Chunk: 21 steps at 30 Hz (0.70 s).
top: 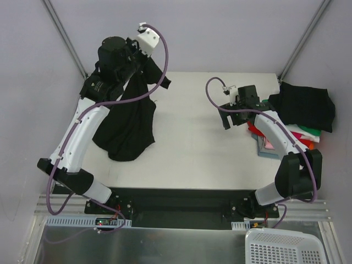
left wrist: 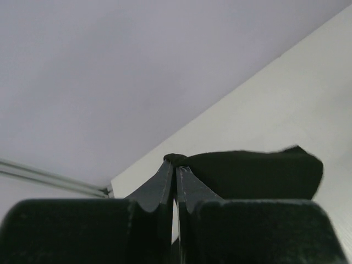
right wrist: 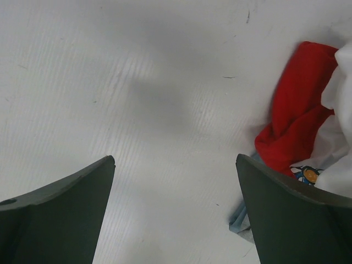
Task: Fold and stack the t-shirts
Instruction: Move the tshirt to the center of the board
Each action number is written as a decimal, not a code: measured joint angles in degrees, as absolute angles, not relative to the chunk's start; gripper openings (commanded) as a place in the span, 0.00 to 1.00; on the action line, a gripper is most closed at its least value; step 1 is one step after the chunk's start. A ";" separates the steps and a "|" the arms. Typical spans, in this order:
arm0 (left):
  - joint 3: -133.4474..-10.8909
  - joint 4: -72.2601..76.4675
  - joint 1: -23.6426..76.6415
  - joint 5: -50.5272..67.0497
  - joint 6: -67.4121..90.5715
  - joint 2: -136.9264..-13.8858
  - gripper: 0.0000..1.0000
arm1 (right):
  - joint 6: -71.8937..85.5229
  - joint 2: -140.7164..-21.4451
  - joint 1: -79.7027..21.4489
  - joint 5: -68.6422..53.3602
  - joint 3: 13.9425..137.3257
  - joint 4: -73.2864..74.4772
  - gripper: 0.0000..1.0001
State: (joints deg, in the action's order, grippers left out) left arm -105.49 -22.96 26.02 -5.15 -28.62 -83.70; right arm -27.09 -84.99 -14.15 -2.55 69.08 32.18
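- The black t-shirt (top: 129, 124) is hanging unfolded at the far left of the table (top: 198, 159), with its lower part bunching on the surface.
- The left gripper (left wrist: 176, 164) is pinching an edge of that shirt, jaws closed tight on the cloth, and holding it up above the table.
- A stack of folded shirts (top: 300, 126) is sitting at the right edge, with a black one on top and red, green, pink and white showing beneath.
- The right gripper (right wrist: 175, 165) is hovering just left of the stack, jaws spread wide and holding nothing.
- Most shirts look done. This one is waiting to be spread flat, folded and stacked.
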 measured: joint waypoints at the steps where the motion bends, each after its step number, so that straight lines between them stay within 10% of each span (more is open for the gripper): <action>1: -108.66 -23.31 26.79 -6.22 -29.65 -85.34 0.00 | -27.20 -85.19 -14.15 -1.52 69.08 31.94 0.96; 21: -139.04 -21.89 32.71 -6.63 -29.47 -95.59 0.00 | -27.27 -87.94 -14.13 6.83 73.41 31.77 0.97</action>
